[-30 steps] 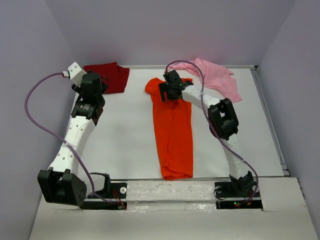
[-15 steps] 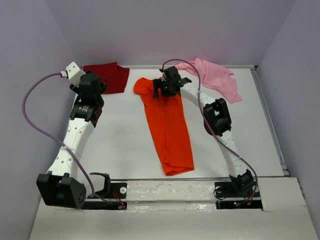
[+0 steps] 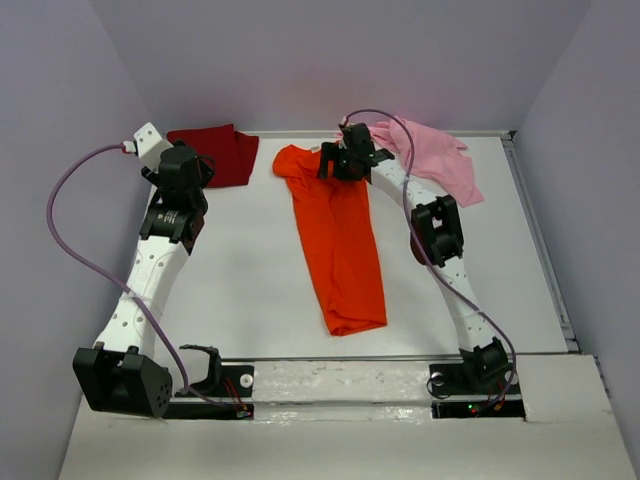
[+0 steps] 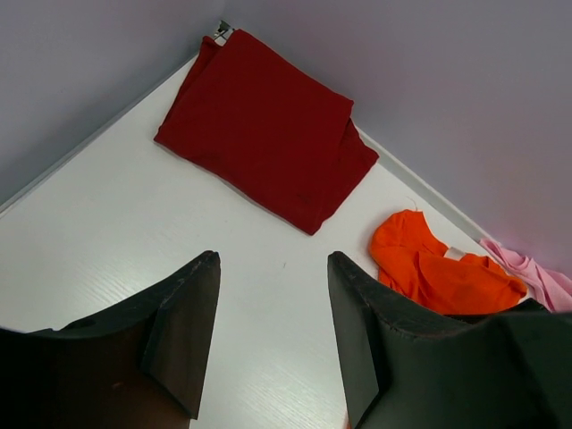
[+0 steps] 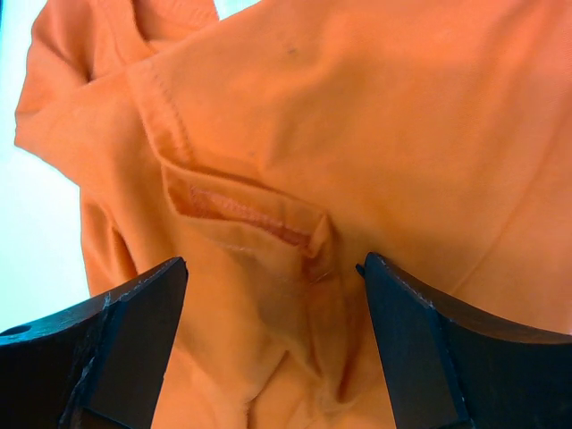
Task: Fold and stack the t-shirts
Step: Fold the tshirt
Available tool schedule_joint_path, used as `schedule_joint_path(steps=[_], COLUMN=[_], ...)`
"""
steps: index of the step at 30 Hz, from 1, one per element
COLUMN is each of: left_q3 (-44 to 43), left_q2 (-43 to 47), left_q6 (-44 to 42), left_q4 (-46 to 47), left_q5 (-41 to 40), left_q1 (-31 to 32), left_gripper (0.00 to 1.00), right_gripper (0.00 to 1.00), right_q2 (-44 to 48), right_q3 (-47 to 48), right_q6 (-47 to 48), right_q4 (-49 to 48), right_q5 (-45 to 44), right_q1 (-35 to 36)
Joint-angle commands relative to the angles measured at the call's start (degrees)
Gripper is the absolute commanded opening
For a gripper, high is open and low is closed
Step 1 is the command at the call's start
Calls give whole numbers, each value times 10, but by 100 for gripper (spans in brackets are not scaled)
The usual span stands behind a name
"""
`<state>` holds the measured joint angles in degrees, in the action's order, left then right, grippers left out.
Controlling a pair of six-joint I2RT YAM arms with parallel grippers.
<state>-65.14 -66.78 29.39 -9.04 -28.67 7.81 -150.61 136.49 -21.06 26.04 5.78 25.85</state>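
The bright orange t-shirt (image 3: 340, 240) lies as a long narrow strip down the middle of the table, collar end at the far side. My right gripper (image 3: 337, 165) is low over that collar end, open. In the right wrist view its jaws straddle wrinkled orange cloth (image 5: 295, 134) near the collar seam, midpoint (image 5: 273, 266), without pinching it. The dark red t-shirt (image 3: 220, 153) lies folded in the far left corner. My left gripper (image 3: 186, 172) hovers just in front of it, open and empty (image 4: 273, 261). The light pink t-shirt (image 3: 440, 160) lies crumpled at the far right.
Walls close the table at the back and both sides. A raised rail (image 3: 540, 240) runs along the right edge. Both arm bases (image 3: 340, 385) sit on a white bar at the near edge. A purple cable (image 3: 75, 250) loops out from the left arm.
The orange shirt's collar end swung left, then a little right, following my right gripper; the whole shirt slid slightly farther from the near edge. The left arm barely moved.
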Motion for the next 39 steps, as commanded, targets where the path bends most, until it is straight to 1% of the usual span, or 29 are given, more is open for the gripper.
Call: schedule_joint_path(steps=[1, 5, 9, 12, 14, 17, 18, 19, 20, 21, 22, 23, 24, 25, 26, 27, 28, 29, 30, 31, 32, 33, 34, 35, 36, 37, 38, 39], left_q3=[2, 1, 1, 3, 4, 5, 6, 6, 5, 2, 12, 21, 34, 54, 56, 56, 54, 45, 43, 58, 77, 103, 159, 184, 211, 234, 279, 300], left_q2=[9, 4, 3, 3, 3, 3, 3, 2, 1, 1, 5, 9, 16, 17, 17, 13, 3, -4, -9, -14, -12, -8, 3, 8, 12, 18, 22, 24], left_q6=[-6, -6, -6, -7, -7, -11, -14, -22, -29, -38, -59, -64, -68, -76, -77, -78, -76, -58, -40, -17, 6, 28, 75, 94, 114, 139, 148, 155], left_q4=[25, 24, 24, 25, 26, 31, 36, 38, 39, 41, 51, 77, 90, 111, 118, 118, 113, 101, 94, 92, 96, 107, 151, 172, 205, 221, 240, 250], left_q5=[-1, 1, 5, 4, 4, 15, 29, 39, 74, 98, 122, 161, 176, 189, 193, 194, 200, 229, 248, 264, 311, 336, 382, 382, 411, 422, 428, 427], left_q1=[2, 2, 2, 2, 2, 1, 2, 2, 2, 3, 6, 16, 24, 33, 46, 70, 80, 85, 85, 86, 86, 86, 87, 89, 92, 97, 109, 118], left_gripper=[61, 61, 61, 61, 61, 61, 61, 61, 61, 61, 60, 60, 60, 61, 61, 61, 61, 61, 61, 59, 59, 58, 58, 58, 58, 58, 58, 58], right_gripper=[86, 86, 86, 86, 86, 86, 86, 86, 86, 85, 85, 85, 84, 83, 83, 83, 83, 83, 83, 83, 82, 82, 81, 81, 81, 81, 81, 81], right_q2=[-28, -31, -37, -26, -17, 19, 34, 69, 91, 115, 175, 213, 252, 339, 383, 425, 468, 542, 578, 610, 641, 696, 722, 744, 783, 801, 815, 830], right_q3=[26, 29, 47, 53, 49, 44, 27, 18, 4, -37, -65, -101, -191, -248, -308, -368, -480, -530, -576, -663, -706, -745, -812, -839, -862, -883, -901, -929], right_q6=[-15, -15, 19, 46, 53, 63, 62, 56, 52, 48, 42, 38, 24, 8, -15, -40, -71, -80, -88, -107, -118, -129, -137, -137, -140, -136, -136, -137], right_q4=[2, 6, 8, 18, 19, 19, 14, 12, 8, -3, -7, -34, -50, -70, -118, -145, -169, -192, -197, -203, -209, -210, -203, -203, -178, -166, -148, -114], right_q5=[-35, -24, 5, -18, -10, 34, 47, 69, 77, 83, 87, 86, 68, 55, 49, 49, 59, 54, 41, 23, 14, 7, -13, -26, -44, -81, -98, -110], right_q1=[-40, -59, -59, -59, -59, -59, -59, -59, -59, -59, -59, -53, -53, -46, -46, -46, -46, -41, -35, -35, -27, -18, -9, -3, 12, 19, 27, 32])
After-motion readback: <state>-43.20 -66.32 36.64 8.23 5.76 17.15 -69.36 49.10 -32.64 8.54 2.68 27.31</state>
